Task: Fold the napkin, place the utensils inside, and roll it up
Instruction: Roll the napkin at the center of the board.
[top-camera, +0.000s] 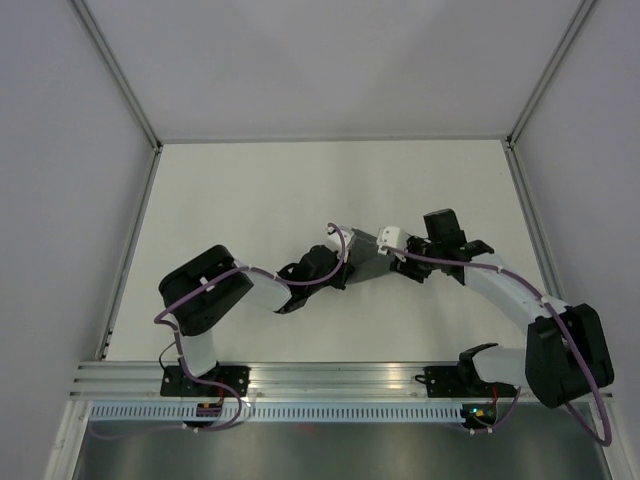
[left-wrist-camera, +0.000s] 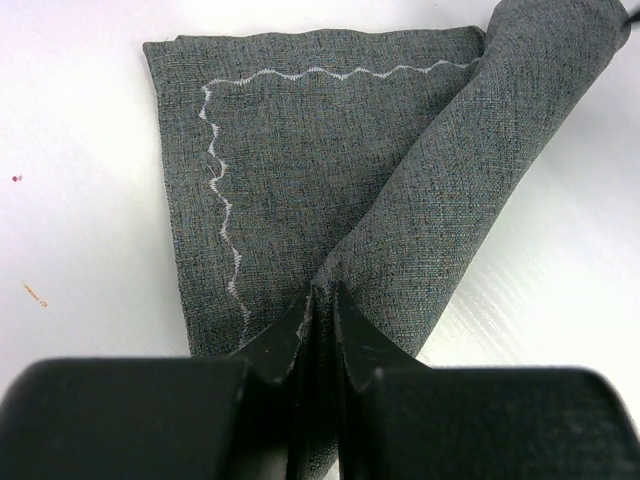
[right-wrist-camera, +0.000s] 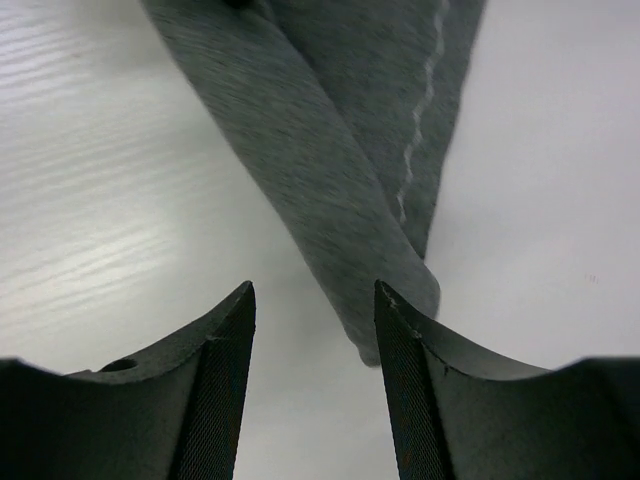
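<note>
The dark grey napkin (top-camera: 368, 258) lies mid-table between both arms. In the left wrist view the napkin (left-wrist-camera: 320, 160) has a flat part with a zigzag pale hem and a rolled part running up to the right. My left gripper (left-wrist-camera: 320, 298) is shut on the napkin's near end, with cloth pinched between the jaws. In the right wrist view the roll's rounded end (right-wrist-camera: 385, 300) lies just ahead of my right gripper (right-wrist-camera: 314, 292), which is open with nothing between its fingers; the roll's tip is beside the right fingertip (right-wrist-camera: 385, 300). The utensils are hidden.
The white table (top-camera: 250, 190) is bounded by grey walls with metal frame posts (top-camera: 120, 80) at the back corners. An aluminium rail (top-camera: 330, 375) runs along the near edge by the arm bases. Small specks (left-wrist-camera: 35, 295) mark the tabletop.
</note>
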